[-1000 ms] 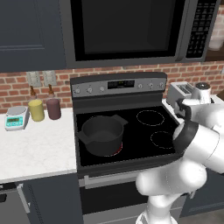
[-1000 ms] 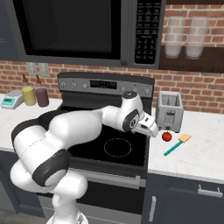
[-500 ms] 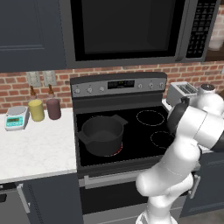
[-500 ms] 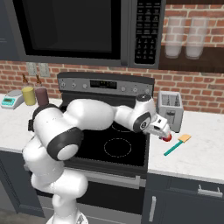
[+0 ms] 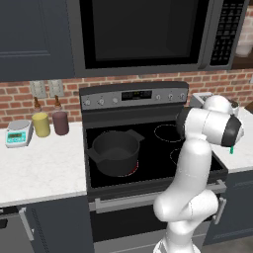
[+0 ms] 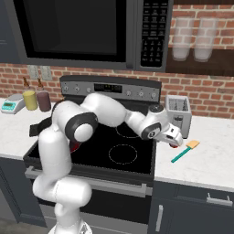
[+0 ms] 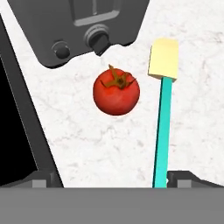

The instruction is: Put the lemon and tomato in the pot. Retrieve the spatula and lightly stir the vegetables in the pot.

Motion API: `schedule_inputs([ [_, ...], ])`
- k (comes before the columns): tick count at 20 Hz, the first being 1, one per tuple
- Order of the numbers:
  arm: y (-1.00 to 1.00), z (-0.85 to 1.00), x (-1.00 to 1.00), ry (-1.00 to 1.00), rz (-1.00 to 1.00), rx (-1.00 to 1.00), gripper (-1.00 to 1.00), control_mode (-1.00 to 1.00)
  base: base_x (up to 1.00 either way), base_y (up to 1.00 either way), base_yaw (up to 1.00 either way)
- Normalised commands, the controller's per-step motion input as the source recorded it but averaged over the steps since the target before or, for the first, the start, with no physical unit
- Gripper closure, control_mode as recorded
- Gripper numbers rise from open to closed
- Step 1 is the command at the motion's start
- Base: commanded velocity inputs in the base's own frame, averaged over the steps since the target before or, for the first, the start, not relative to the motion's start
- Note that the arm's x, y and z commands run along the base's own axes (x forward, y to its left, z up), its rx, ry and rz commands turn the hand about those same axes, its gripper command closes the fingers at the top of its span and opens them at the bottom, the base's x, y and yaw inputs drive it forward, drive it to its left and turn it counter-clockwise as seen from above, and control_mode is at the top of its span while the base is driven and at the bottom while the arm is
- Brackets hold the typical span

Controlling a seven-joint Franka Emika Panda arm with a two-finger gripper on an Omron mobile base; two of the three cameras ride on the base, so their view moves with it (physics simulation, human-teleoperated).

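The tomato (image 7: pixel 116 92) lies on the white counter in front of the toaster, small, red and green-stemmed; in the right base view the tomato (image 6: pixel 174 146) peeks out under the hand. My gripper (image 7: pixel 113 179) hangs just above it, open, fingertips wide apart with nothing between them. The gripper (image 6: pixel 176 138) is right of the stove. The spatula (image 7: pixel 164 131) lies beside the tomato, teal handle and tan blade, also the spatula (image 6: pixel 184 151). The dark pot (image 5: pixel 114 150) stands on the front left burner, far from the hand. The lemon is out of view.
A grey toaster (image 6: pixel 178 112) stands just behind the tomato. A yellow jar (image 5: pixel 41 124), a maroon jar (image 5: pixel 60 122) and a small scale (image 5: pixel 18 133) sit on the left counter. The microwave (image 5: pixel 143 29) hangs over the stove (image 5: pixel 148 148).
The arm has swung right off the stove and stretched out over the right counter, bringing the hand down over the tomato. The jaws have stayed open.
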Motion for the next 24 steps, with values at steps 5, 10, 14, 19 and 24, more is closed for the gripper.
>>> schedule_inputs([
  [5, -0.33, -0.09, 0.23, -0.01, 0.00, 0.00, -1.00, -1.00, 0.00, 0.00, 0.00],
  [10, -0.10, -0.06, 0.32, 0.00, 0.00, 0.00, -1.00, -1.00, 0.00, 0.00, 0.00],
  [14, 0.00, -0.13, 0.42, 0.00, 0.00, 0.00, -1.00, -1.00, 0.00, 0.00, 0.00],
  [19, 0.00, -0.20, 0.34, 0.00, 0.00, 0.00, -1.00, -1.00, 0.00, 0.00, 0.00],
  [24, -0.05, -0.23, 0.08, 0.00, 0.00, 0.00, -1.00, -1.00, 0.00, 0.00, 0.00],
])
